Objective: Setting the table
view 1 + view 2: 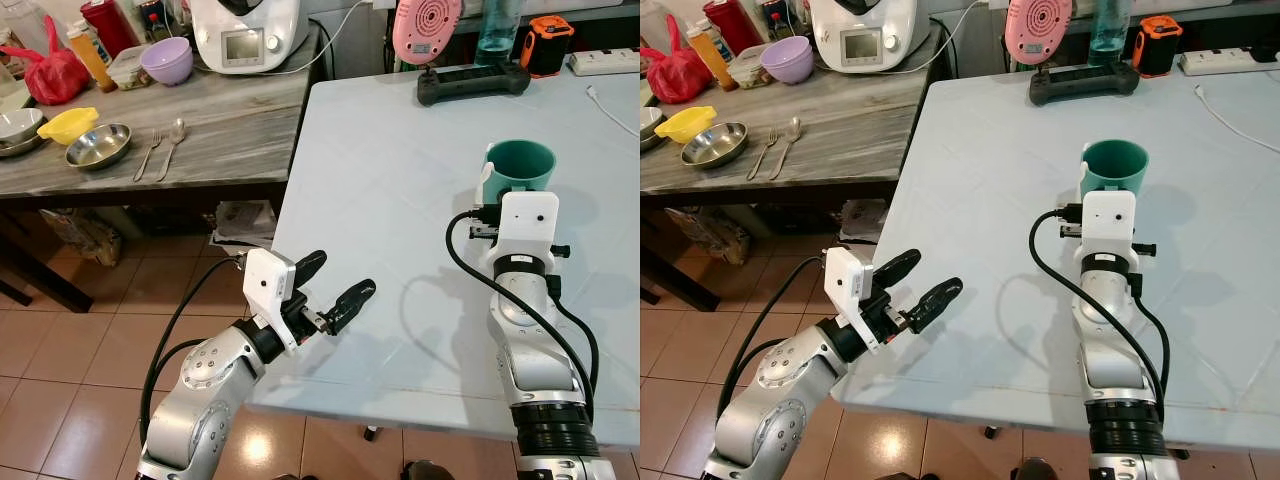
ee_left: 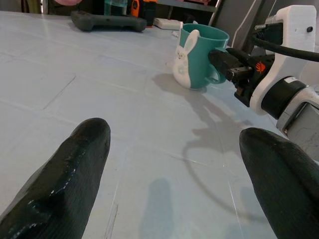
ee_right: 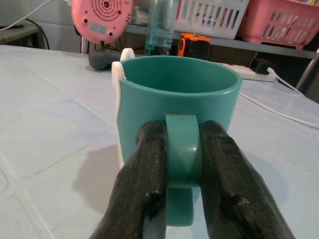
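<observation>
Left gripper (image 1: 333, 289), fingers spread wide and empty, hovers over the near left edge of the pale table (image 1: 400, 180). Right gripper (image 3: 182, 164) pinches the handle of the teal mug (image 1: 520, 165), which stands upright on the table's right side. Beyond lie a black controller (image 1: 473, 82) and pink fan (image 1: 427, 27).
</observation>
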Tool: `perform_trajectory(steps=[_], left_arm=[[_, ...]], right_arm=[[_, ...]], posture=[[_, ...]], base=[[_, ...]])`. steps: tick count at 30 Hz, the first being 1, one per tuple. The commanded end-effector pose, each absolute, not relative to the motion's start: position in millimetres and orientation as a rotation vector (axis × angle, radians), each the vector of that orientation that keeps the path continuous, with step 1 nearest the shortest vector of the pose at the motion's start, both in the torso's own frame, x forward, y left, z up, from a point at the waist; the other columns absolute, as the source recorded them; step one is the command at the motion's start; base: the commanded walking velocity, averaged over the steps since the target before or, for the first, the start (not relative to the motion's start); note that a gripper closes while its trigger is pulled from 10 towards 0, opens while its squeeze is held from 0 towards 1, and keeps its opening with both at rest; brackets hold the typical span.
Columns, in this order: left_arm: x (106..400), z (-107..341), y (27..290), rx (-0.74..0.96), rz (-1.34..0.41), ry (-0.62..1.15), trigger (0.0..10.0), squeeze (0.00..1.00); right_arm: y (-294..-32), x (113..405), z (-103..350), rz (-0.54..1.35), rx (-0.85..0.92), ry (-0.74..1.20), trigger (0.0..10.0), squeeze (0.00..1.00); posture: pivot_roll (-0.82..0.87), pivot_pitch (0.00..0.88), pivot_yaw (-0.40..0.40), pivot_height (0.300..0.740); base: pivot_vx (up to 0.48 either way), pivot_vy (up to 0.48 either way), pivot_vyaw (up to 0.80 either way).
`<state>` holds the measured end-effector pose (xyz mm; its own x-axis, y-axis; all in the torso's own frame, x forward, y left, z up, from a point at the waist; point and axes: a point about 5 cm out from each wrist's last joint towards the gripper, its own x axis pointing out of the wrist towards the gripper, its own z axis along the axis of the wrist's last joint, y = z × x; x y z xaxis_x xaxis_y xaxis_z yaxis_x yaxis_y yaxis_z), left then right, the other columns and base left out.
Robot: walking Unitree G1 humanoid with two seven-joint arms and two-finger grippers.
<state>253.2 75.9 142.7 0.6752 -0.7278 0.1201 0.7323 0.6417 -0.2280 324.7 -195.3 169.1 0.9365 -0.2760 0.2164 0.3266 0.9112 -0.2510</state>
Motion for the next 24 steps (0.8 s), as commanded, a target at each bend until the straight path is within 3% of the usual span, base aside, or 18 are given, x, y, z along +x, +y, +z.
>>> perform_trajectory(steps=[1,13,20,22,23,24], left_arm=[[254,141,81,-0.248,-0.819,-0.004,10.0,0.00],[257,142,82,-0.224,-0.786,-0.012,10.0,0.00],[271,145,104,-0.187,-0.578,-0.056,10.0,0.00],[281,148,119,-0.159,-0.442,-0.072,10.0,0.00],[283,148,124,-0.150,-0.396,-0.075,10.0,0.00],[286,149,129,-0.146,-0.354,-0.077,10.0,0.00]], right_arm=[[-193,324,169,-0.314,-0.284,-0.177,0.0,0.00],[-195,323,162,-0.307,-0.227,-0.139,0.0,0.00],[-173,324,182,-0.156,-0.093,-0.206,0.0,0.00],[-169,321,187,-0.127,-0.087,-0.222,0.0,0.00],[-169,320,189,-0.118,-0.088,-0.231,0.5,0.00],[-168,318,190,-0.109,-0.092,-0.237,3.0,0.00]], posture=[[-0.14,0.119,0.191,0.740],[-0.14,0.112,0.190,0.740],[-0.14,0.109,0.188,0.740],[-0.14,0.108,0.186,0.740],[-0.13,0.107,0.184,0.740],[-0.13,0.107,0.183,0.740]], base=[[0.000,0.000,0.00],[0.000,0.000,0.00],[0.000,0.000,0.00],[0.000,0.000,0.00],[0.000,0.000,0.00],[0.000,0.000,0.00]])
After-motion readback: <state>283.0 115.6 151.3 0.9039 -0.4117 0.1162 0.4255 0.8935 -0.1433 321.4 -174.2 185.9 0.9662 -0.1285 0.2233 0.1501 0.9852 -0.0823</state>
